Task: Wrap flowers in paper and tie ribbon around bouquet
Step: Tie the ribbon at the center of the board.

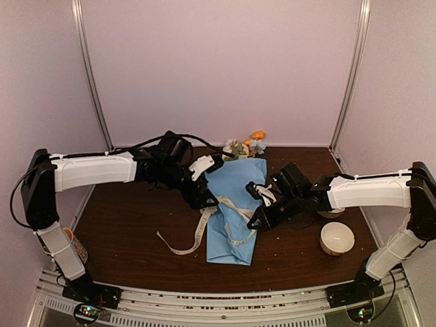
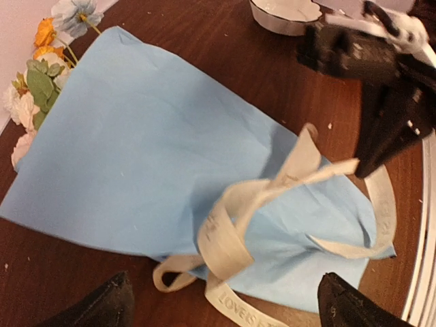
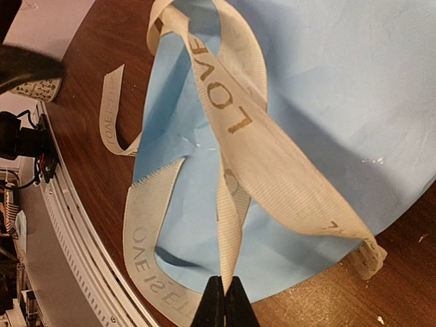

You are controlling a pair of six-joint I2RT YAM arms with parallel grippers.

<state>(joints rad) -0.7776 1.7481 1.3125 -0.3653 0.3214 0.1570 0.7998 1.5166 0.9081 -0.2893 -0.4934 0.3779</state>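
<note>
1. Dark brown table (image 1: pixel 122 231) under pale walls carries the job; the bouquet (image 1: pixel 231 204) lies on it between the two arms, its blooms towards the back wall.
2. Right claw (image 3: pixel 225 300): fingers pressed together, clamped on one strand of the ribbon (image 3: pixel 238 129); from the pinch the strand runs up and crosses a second, lettered strand over the paper (image 3: pixel 327 82).
3. Left claw (image 2: pixel 225 279): fingers spread wide and gripping nothing; it hangs just above the ribbon loops at the narrow end of the cone; whether a tip brushes the ribbon I cannot tell.
4. Outward from both: the ribbon circles the lower part of the blue cone in slack, standing loops; one free end trails on the wood to the left of the bouquet; the flowers (image 2: pixel 41 82) poke from the wide end, pink, white, orange and pale blue; a white bowl (image 1: pixel 337 238) sits apart, near the right arm.
5. Progress, as I judge it: the wrapping looks done, the paper closed round the stems; the ribbon is round the bundle and crossed, yet loose; no snug knot or bow shows; drawing it tight and finishing the tie is what is left.
</note>
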